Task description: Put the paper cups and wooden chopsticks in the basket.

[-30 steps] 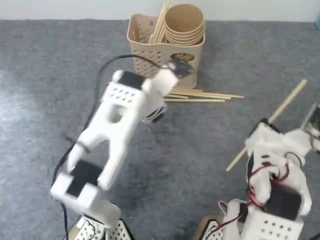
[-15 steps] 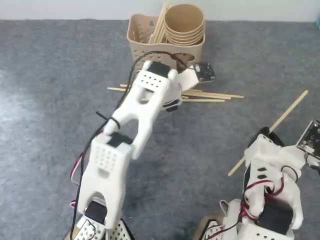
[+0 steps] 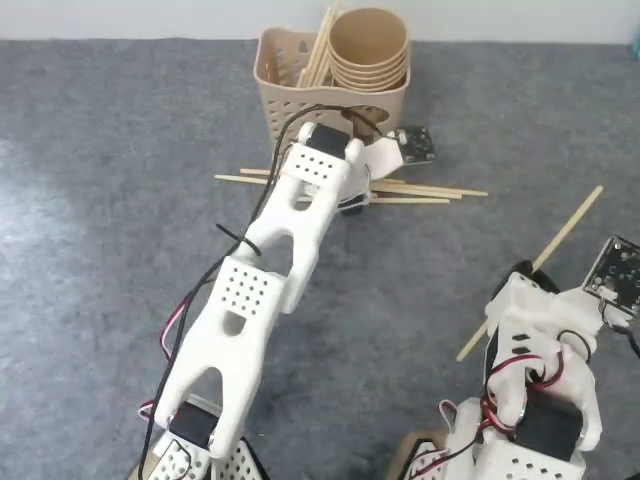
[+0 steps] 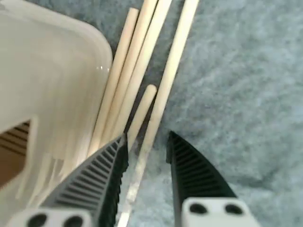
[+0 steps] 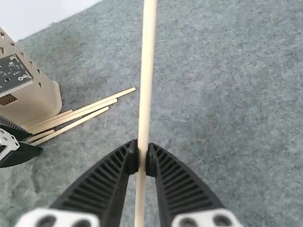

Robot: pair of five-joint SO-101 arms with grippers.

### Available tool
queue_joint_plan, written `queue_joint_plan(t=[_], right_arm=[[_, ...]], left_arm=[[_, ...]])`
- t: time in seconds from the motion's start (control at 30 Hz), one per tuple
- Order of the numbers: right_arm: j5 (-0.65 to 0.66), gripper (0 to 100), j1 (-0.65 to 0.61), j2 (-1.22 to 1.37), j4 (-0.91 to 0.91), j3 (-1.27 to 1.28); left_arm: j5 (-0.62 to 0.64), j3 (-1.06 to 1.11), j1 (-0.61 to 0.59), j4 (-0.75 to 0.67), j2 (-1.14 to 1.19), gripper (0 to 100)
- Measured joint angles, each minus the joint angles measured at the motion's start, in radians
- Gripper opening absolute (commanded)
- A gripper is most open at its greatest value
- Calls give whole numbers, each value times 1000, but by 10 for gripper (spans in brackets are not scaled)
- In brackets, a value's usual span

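Note:
The beige basket [image 3: 300,95] stands at the back with a stack of paper cups [image 3: 368,45] and several chopsticks [image 3: 318,50] in it. More wooden chopsticks [image 3: 430,190] lie on the carpet in front of it. My left gripper [image 4: 147,137] is low over these, right beside the basket wall [image 4: 52,85]. It is open, and one loose chopstick [image 4: 163,90] runs between its fingers. My right gripper [image 5: 142,144] is shut on a single long chopstick [image 5: 147,71]. In the high view that held chopstick [image 3: 570,225] slants across the right side.
Grey carpet covers the whole table. In the right wrist view the basket corner [image 5: 28,101], the chopsticks on the floor [image 5: 80,116] and the left arm's dark fingertips [image 5: 14,142] sit far off. Open carpet lies between the two arms.
The left arm has come down to the chopsticks beside the basket. The right arm shifted slightly, and its held chopstick moved a little.

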Motion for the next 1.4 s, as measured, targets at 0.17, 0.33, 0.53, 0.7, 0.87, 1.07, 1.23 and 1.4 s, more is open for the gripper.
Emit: queue_joint_plan(t=[0.17, 0.33, 0.53, 0.7, 0.87, 1.07, 1.23, 1.4], right_arm=[[0, 8, 0, 0, 0, 0], [2, 8, 0, 0, -3, 0], [2, 8, 0, 0, -3, 0], [2, 8, 0, 0, -3, 0], [2, 8, 0, 0, -21, 0], [2, 8, 0, 0, -32, 0], [2, 8, 0, 0, -34, 0], [2, 8, 0, 0, -34, 0]], left_arm=[[-2, -133, 8, 58, 81, 12], [-43, -216, 8, 146, 123, 12], [-46, -221, 15, 158, 126, 12], [-46, -221, 21, 158, 126, 12], [15, -218, 52, 161, 104, 12], [51, 0, 133, 164, -51, 12], [52, 318, 235, 166, -284, 12], [52, 531, 295, 166, -540, 12]])
